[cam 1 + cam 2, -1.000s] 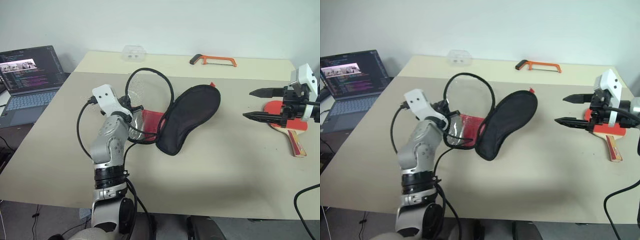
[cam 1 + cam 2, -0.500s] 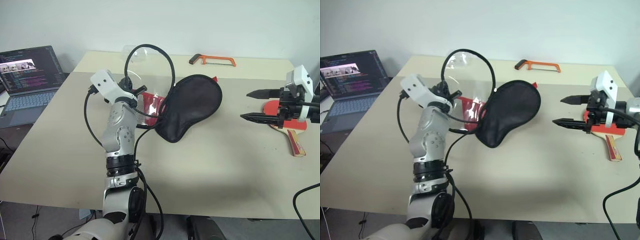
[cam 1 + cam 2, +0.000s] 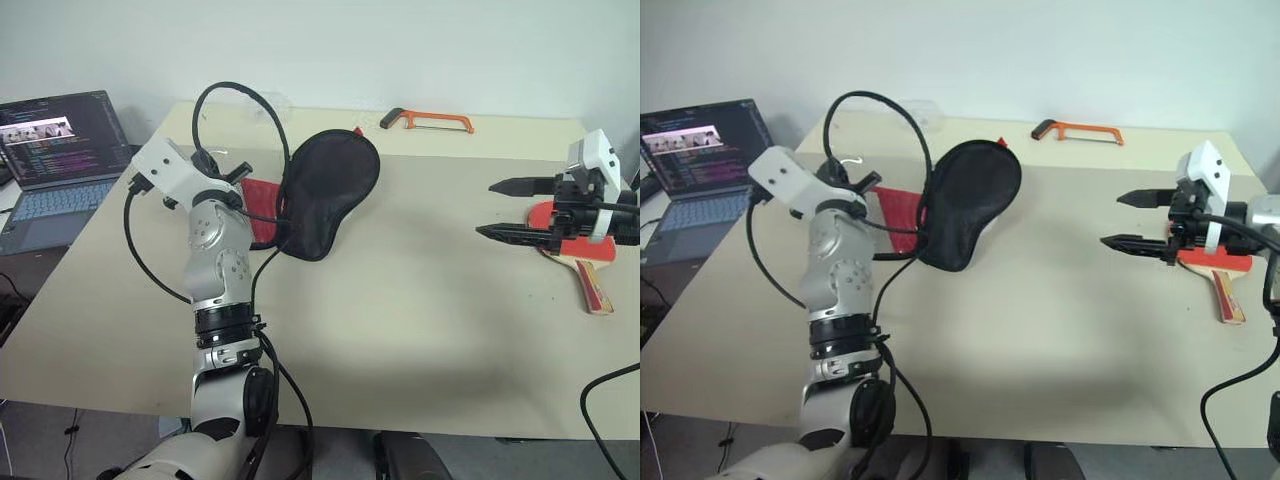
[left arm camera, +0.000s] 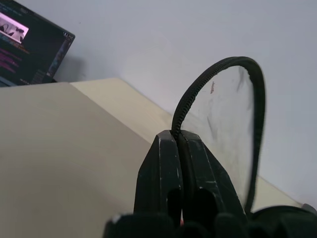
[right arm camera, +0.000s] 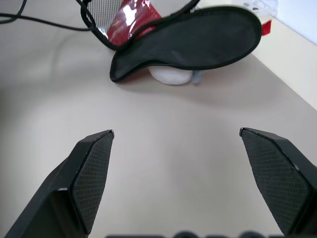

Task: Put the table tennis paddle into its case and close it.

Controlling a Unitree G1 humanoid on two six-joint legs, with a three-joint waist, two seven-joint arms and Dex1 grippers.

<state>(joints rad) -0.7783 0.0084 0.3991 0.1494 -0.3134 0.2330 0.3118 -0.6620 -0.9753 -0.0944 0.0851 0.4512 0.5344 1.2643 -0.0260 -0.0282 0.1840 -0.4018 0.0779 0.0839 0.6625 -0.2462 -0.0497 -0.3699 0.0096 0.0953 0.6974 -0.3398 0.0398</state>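
Upper left of the beige surface (image 3: 400, 300), the left pincer (image 4: 179, 141) pinches the case (image 3: 325, 190) by its zipper edge. Far right, the right pincer (image 3: 505, 208) stands spread beside the paddle (image 3: 585, 262).

My work surface is a wide beige table (image 3: 420, 330), matte and evenly lit, with a soft shadow near its front edge. A second pale tabletop (image 3: 520, 135) butts against its far side. Behind that stands a plain white wall (image 3: 400, 50). Off past my left arm, an open laptop (image 3: 55, 150) with a lit screen sits on a lower side desk. Under the front edge, ahead of my arms, I see grey floor (image 3: 80, 440).
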